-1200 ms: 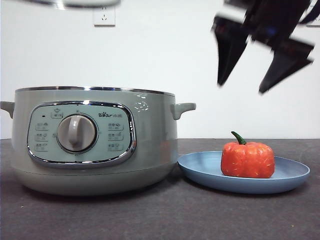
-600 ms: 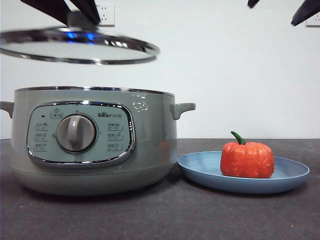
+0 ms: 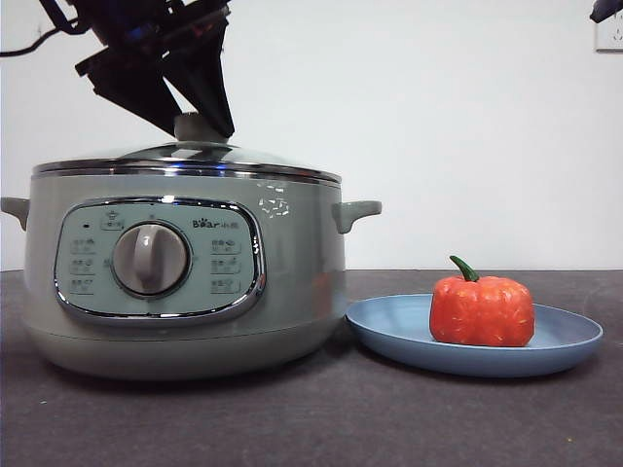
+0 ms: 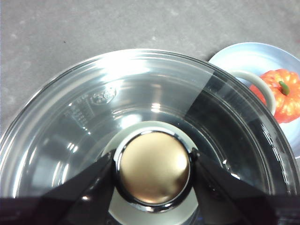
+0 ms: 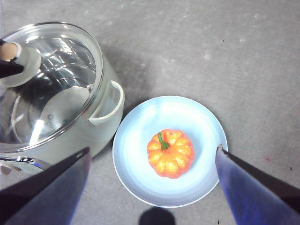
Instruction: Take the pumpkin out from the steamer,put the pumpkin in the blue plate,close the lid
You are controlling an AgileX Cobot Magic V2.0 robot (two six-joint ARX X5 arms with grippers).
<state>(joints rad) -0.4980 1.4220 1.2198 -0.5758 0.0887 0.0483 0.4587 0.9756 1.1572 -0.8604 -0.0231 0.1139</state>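
Observation:
The pale green steamer [image 3: 185, 272] stands at the left of the front view. The glass lid [image 3: 185, 158] sits on its rim. My left gripper [image 3: 198, 125] is shut on the lid's knob [image 4: 153, 168], its jaws pressed against both sides. The orange-red pumpkin [image 3: 482, 309] with a green stem sits upright on the blue plate [image 3: 389, 331], right of the steamer. My right gripper [image 5: 150, 187] is open and empty, high above the plate [image 5: 197, 122] and the pumpkin [image 5: 170, 153]; only a black tip [image 3: 605, 10] shows at the front view's top right corner.
A dark grey table top [image 3: 311, 418] runs under everything. A white wall with a socket [image 3: 609, 34] stands behind. The steamer's side handle [image 3: 355, 211] reaches toward the plate. The steamer and lid also show in the right wrist view [image 5: 51, 89].
The lid came down from above the steamer and now rests on its rim, with my left gripper still on the knob. My right gripper rose almost out of the front view.

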